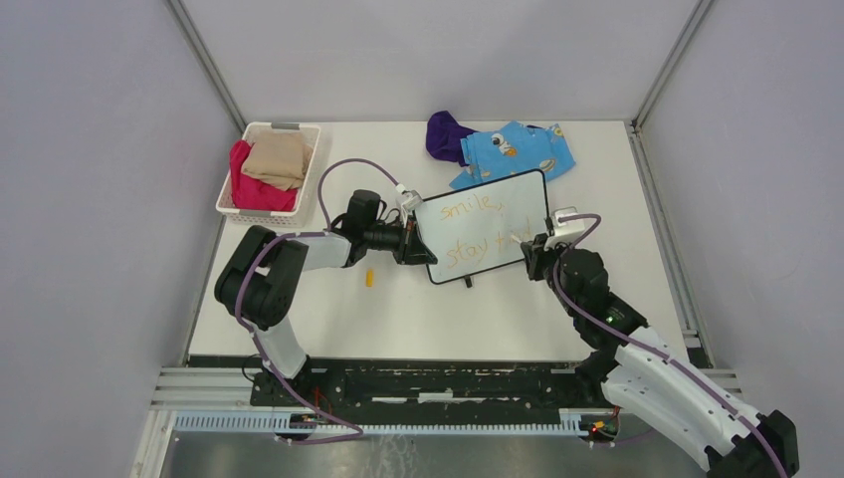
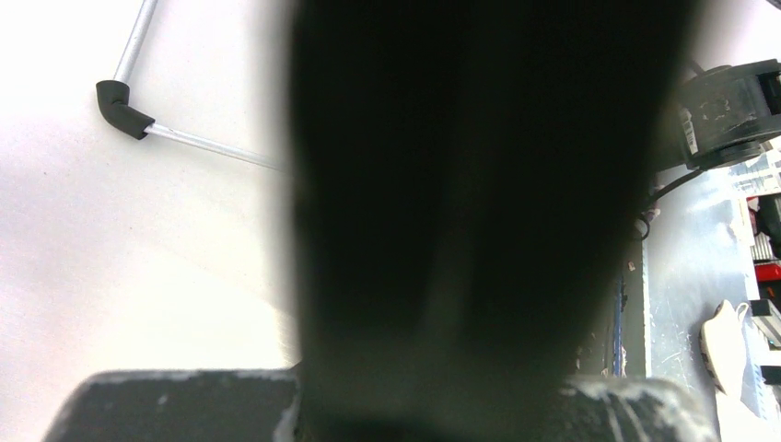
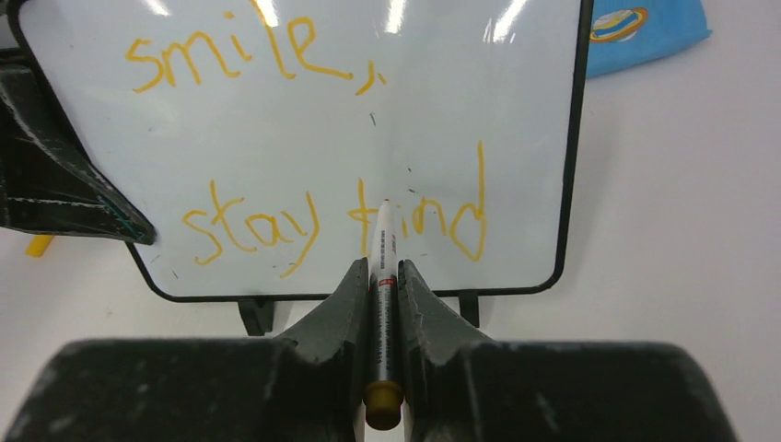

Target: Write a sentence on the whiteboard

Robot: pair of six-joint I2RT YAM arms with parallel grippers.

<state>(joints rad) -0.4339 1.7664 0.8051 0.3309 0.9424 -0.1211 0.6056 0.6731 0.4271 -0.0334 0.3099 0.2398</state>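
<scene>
**Desk:** What is each gripper doing?

**Me:** On my right wrist feed, the right gripper (image 3: 383, 269) has its two fingers pressed together on an orange-capped marker (image 3: 383, 241). The barrel runs straight up the slot between them towards twelve o'clock. The tip sits on the whiteboard (image 3: 433, 101) in the lower line of writing, at the first letter of "kind".

**Desk:** And the left?

**Me:** From above, the left gripper (image 1: 415, 244) is at the board's nine o'clock edge. On the right wrist feed I can see one of its dark fingers lying over the board face at that edge, so I read it as clamped on the whiteboard. My left wrist feed shows only a dark blur filling the middle.

**Desk:** Where is the board?

**Me:** It is at the middle of the table (image 1: 418, 319), between the two arms, with its top edge turned towards eleven o'clock. Its two black feet show at six o'clock on the right wrist feed. The sentence (image 3: 250, 230) is in orange: "smile," on top and "stay kind" below.

**Desk:** Anything else around it?

**Me:** A white basket (image 1: 251, 144) holding pink and tan cloth is at ten o'clock from the board. A blue patterned cloth (image 1: 513, 151) touches a purple cloth (image 1: 448, 134) at twelve. A small yellow piece (image 1: 369, 278) lies at eight, just beside the left gripper.
</scene>
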